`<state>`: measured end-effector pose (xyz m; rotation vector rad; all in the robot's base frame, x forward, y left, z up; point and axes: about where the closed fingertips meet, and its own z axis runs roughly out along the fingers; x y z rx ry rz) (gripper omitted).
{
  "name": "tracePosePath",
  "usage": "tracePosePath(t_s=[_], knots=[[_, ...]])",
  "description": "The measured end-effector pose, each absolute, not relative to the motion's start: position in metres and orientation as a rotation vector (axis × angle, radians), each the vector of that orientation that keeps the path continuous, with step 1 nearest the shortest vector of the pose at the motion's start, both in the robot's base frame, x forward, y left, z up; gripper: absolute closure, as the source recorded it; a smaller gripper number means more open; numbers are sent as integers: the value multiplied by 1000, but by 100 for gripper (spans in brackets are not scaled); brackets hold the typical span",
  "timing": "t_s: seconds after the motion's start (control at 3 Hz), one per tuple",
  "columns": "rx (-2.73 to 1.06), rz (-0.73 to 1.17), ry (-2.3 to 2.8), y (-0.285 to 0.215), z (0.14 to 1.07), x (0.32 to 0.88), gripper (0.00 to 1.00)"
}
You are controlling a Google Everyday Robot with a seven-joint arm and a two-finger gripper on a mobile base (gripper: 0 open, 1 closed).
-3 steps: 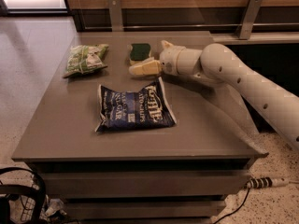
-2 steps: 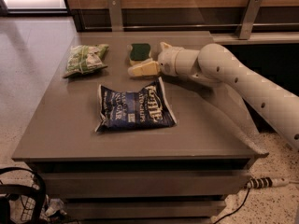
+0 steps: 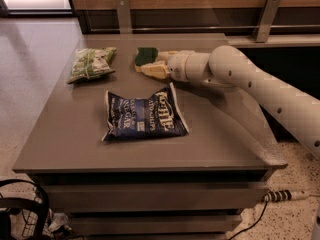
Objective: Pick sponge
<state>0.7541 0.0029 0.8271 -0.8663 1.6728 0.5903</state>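
Note:
The sponge (image 3: 145, 55) is a small block with a dark green top over pale yellow foam. It lies on the grey table (image 3: 225, 134) at the back middle. My gripper (image 3: 154, 62) reaches in from the right on a white arm and is open. Its lower cream finger (image 3: 151, 70) lies just in front of the sponge. The upper finger (image 3: 167, 54) is beside the sponge's right edge. The sponge sits at the fingertips and rests on the table.
A dark blue chip bag (image 3: 144, 115) lies flat in the table's middle, just in front of the gripper. A light green snack bag (image 3: 90, 63) lies at the back left. A wooden wall with metal brackets (image 3: 123, 14) runs behind the table.

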Motion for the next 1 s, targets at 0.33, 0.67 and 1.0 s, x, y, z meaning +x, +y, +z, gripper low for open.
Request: tracePosePath(t_s=[0.33,0.67,1.0], knots=[[-870,594,1672,6,827,754,65],[-872,598,1671,9,826,753,88],[-875,601,1671,11,825,753,100]])
